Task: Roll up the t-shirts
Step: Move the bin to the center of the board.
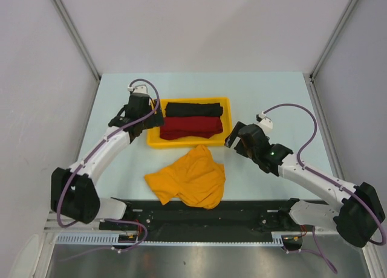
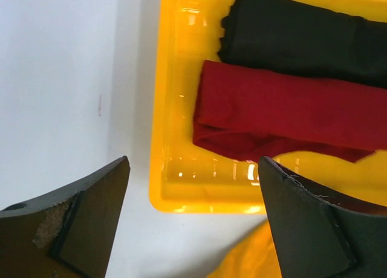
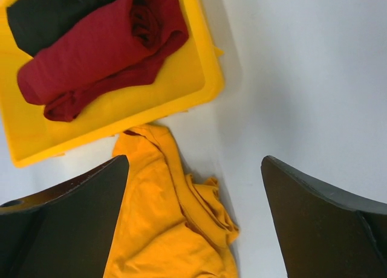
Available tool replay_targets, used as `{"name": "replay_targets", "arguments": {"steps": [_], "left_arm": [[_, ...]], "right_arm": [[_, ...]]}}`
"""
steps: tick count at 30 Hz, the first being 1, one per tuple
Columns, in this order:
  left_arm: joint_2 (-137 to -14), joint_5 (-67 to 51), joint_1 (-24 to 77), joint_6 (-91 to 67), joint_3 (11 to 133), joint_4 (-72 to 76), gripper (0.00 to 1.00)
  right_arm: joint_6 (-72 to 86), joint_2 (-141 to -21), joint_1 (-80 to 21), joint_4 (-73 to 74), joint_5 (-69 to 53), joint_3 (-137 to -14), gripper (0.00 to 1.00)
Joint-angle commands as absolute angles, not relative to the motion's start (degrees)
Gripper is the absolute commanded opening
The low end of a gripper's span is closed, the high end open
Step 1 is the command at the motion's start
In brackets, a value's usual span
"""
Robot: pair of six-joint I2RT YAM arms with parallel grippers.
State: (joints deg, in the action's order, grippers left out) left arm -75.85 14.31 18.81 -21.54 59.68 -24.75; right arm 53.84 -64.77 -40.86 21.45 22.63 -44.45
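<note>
The mustard t-shirt [image 1: 188, 178] lies crumpled on the table in front of the yellow tray [image 1: 153, 142]. It shows in the right wrist view [image 3: 163, 229] and its edge in the left wrist view [image 2: 248, 260]. The dark red roll [image 1: 190, 127] and the black roll [image 1: 193, 109] lie side by side in the tray, also seen in the left wrist view [image 2: 290, 112] [image 2: 302, 39] and the right wrist view [image 3: 97, 51] [image 3: 45, 12]. My left gripper [image 1: 151, 122] [image 2: 193, 217] is open and empty above the tray's left near corner. My right gripper [image 1: 233, 139] [image 3: 193, 220] is open and empty, just off the tray's right near corner.
The tray's near rim [image 2: 205, 199] lies between the left fingers. A black rail [image 1: 199, 214] runs along the table's near edge with both arm bases on it. Grey walls close in the table on the left, right and back.
</note>
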Motion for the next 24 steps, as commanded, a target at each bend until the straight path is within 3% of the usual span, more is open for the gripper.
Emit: {"name": "replay_targets", "arguments": {"steps": [1, 12, 24], "left_arm": [[-82.1, 12.2, 16.0, -16.8, 65.3, -21.1, 0.91], [-95.2, 13.4, 14.2, -13.7, 70.9, -22.4, 0.88], [-99.6, 12.0, 12.9, -13.3, 70.6, -20.8, 0.88]], "right_arm": [[60.0, -66.4, -39.9, 14.3, 22.9, -42.5, 0.95], [66.0, -74.1, -38.6, 7.7, 19.9, -40.8, 0.92], [67.2, -81.8, -36.6, 0.6, 18.8, -40.7, 0.92]]}}
